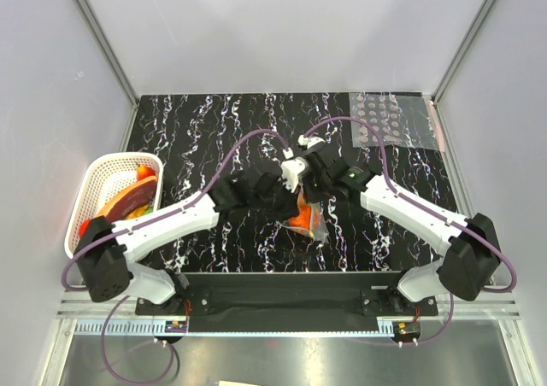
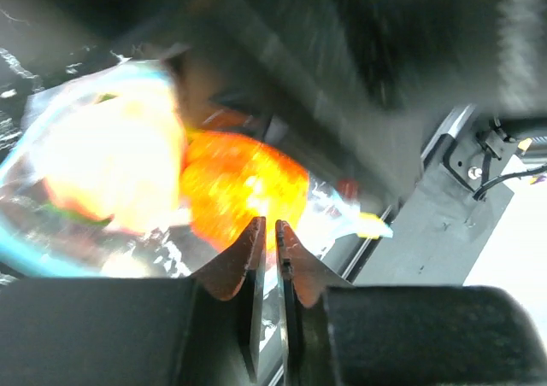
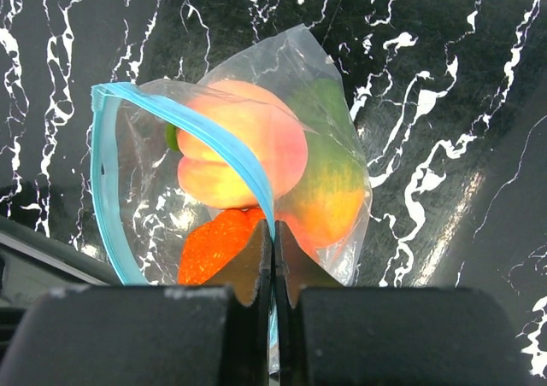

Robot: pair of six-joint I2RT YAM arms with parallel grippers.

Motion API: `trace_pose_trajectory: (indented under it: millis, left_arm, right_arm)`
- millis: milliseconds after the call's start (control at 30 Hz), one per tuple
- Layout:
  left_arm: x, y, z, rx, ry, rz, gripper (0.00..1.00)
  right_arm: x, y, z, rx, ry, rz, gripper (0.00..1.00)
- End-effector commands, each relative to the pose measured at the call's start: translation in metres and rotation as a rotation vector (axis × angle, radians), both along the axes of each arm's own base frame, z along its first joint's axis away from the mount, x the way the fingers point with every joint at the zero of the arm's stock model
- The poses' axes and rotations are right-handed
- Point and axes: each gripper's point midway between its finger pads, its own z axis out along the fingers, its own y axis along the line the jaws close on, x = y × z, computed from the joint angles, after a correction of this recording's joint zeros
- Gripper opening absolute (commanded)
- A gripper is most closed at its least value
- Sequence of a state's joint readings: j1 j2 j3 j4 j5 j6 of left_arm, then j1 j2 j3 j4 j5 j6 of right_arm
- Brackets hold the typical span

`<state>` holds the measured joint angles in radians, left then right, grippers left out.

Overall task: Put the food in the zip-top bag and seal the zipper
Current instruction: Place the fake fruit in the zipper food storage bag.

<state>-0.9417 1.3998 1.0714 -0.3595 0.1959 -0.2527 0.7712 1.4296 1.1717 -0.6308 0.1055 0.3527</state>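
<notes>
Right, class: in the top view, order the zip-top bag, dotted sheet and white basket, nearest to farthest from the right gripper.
1. zip-top bag, pinched by the right gripper, centre.
2. dotted sheet, far right corner.
3. white basket, left edge.

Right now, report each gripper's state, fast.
Left gripper: closed, holding nothing.
Right gripper: closed on the bag's blue zipper.

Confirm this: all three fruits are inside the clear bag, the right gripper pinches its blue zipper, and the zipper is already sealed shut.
Not sealed: the right wrist view shows the zipper gaping open. The rest stands: peach fruit, green-orange fruit and orange fruit are inside the clear bag, and the right gripper pinches the zipper.
</notes>
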Motion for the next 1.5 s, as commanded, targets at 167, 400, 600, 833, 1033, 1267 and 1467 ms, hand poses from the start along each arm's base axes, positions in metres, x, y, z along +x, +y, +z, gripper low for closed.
trace_pose_trajectory:
  millis: [167,400,600,833,1033,1267,1467]
  left_arm:
    - [0.019,0.03,0.044,0.039,-0.102,0.137,0.14]
    - [0.008,-0.025,-0.013,0.019,0.058,0.044,0.11]
    - [-0.002,-0.036,-0.013,-0.002,0.058,0.032,0.05]
    - [0.015,0.004,0.039,0.011,-0.05,0.146,0.06]
    - [0.017,0.049,0.052,0.045,-0.053,0.324,0.13]
    - [0.002,0.075,0.019,0.092,0.054,0.451,0.37]
    - [0.006,0.067,0.008,0.036,0.091,0.484,0.74]
  right_arm:
    - [0.002,-0.002,0.015,0.059,-0.029,-0.006,0.0]
    - [0.002,-0.002,0.012,0.061,-0.022,-0.006,0.0]
    - [0.004,-0.004,0.013,0.063,-0.02,-0.013,0.0]
    - [0.005,-0.005,0.013,0.068,-0.018,-0.015,0.0]
    - [0.003,-0.005,0.011,0.071,-0.003,-0.014,0.0]
    - [0.004,-0.007,0.014,0.056,-0.011,-0.013,0.0]
    - [0.004,-0.007,0.016,0.058,-0.009,-0.011,0.0]
